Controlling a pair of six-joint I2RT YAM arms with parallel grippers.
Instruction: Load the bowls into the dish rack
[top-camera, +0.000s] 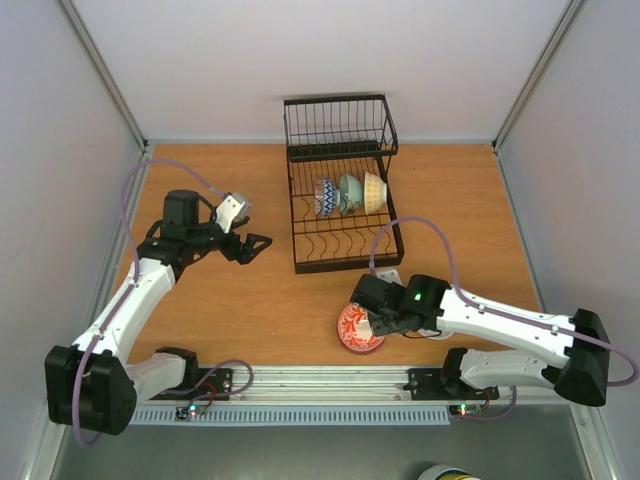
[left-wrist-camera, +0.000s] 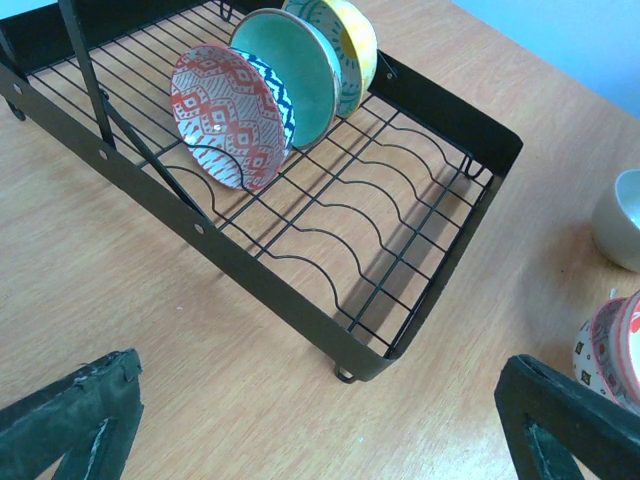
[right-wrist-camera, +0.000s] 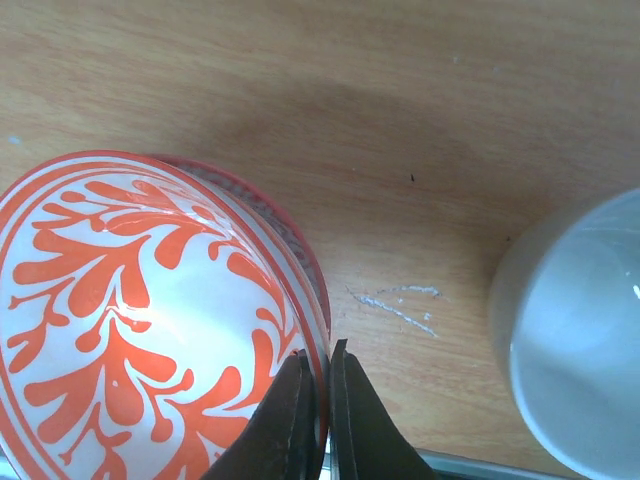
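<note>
The black wire dish rack (top-camera: 345, 265) stands at the table's middle back; the left wrist view shows its side wall (left-wrist-camera: 260, 280). Three bowls stand on edge in it: a red-patterned one (left-wrist-camera: 225, 110), a pale green one (left-wrist-camera: 290, 70) and a yellow-centred one (left-wrist-camera: 350, 30). My right gripper (right-wrist-camera: 322, 360) is shut on the rim of a red-and-white floral bowl (right-wrist-camera: 130, 320), which is over another patterned bowl in front of the rack (top-camera: 358, 328). A plain white bowl (right-wrist-camera: 580, 340) stands just right of it. My left gripper (top-camera: 255, 245) is open and empty, left of the rack.
The rack's front rows of curved tines (left-wrist-camera: 370, 220) hold nothing. The white bowl (top-camera: 388, 281) lies partly under my right arm near the rack's front right corner. A metal rail (top-camera: 320, 380) runs along the near table edge. Walls close in both sides.
</note>
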